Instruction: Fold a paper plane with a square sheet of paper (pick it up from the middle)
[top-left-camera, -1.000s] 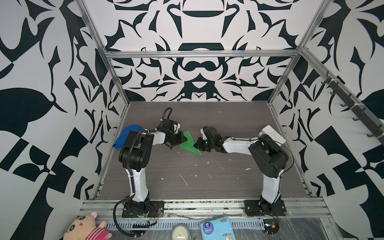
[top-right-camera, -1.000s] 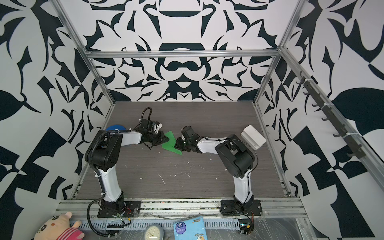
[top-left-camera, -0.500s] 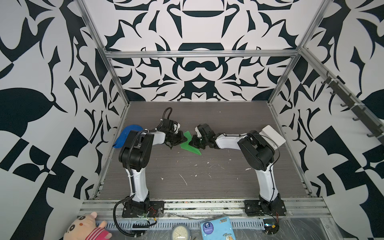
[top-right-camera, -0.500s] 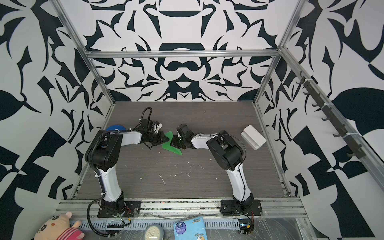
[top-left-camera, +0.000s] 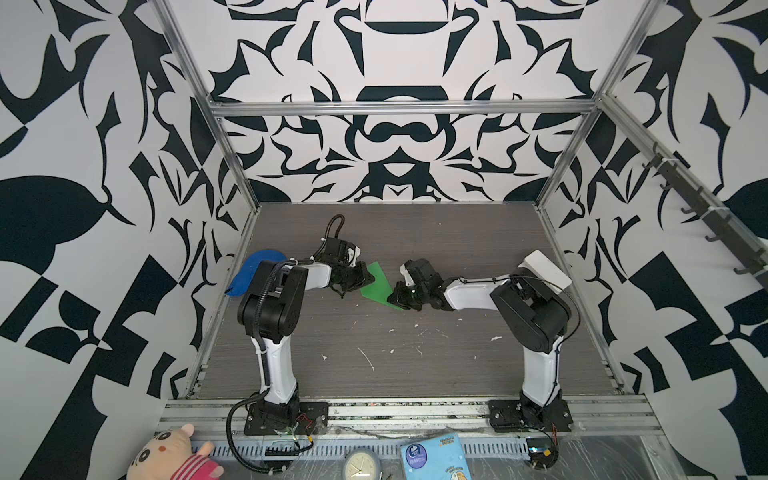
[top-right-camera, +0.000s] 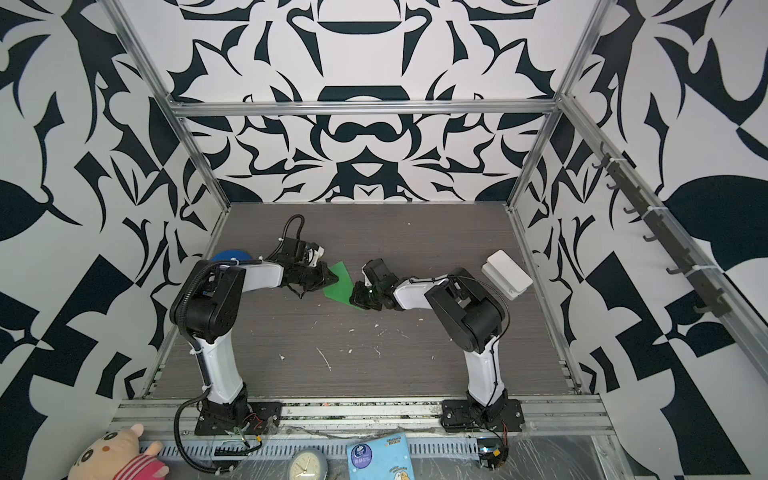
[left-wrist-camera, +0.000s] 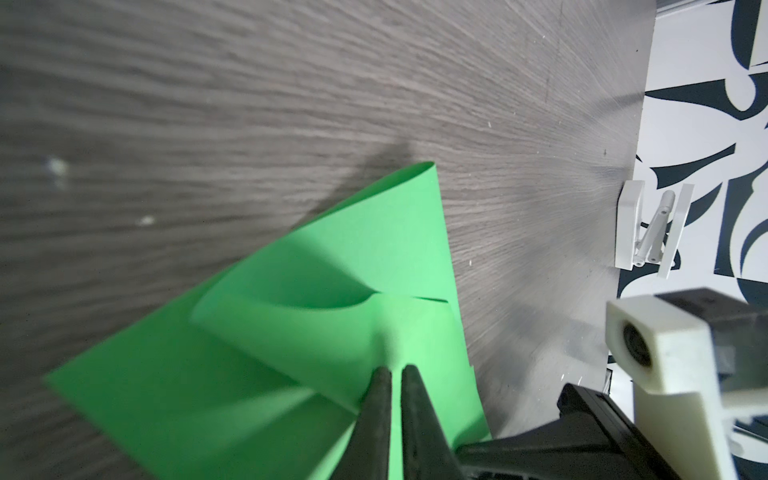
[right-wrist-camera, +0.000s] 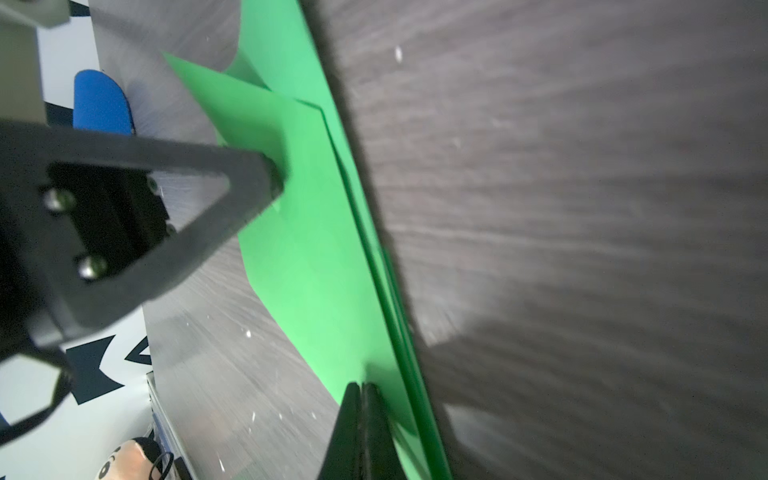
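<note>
The green sheet of paper lies on the dark table between both arms, folded in layers into a pointed wedge. In the left wrist view the paper has one flap curling up into my left gripper, which is shut on that flap. The same gripper sits at the paper's left edge in both top views. My right gripper is shut, its tips pressed down on the paper beside the long folded edge, at the near right corner.
A blue cloth cap lies by the left wall behind the left arm. A white box sits at the right wall. Small white scraps dot the table. A plush toy, a clock and a blue packet lie beyond the front rail.
The right gripper slid left along the paper, then drew back a little to the right and nearer. The left gripper has kept its hold and place.
</note>
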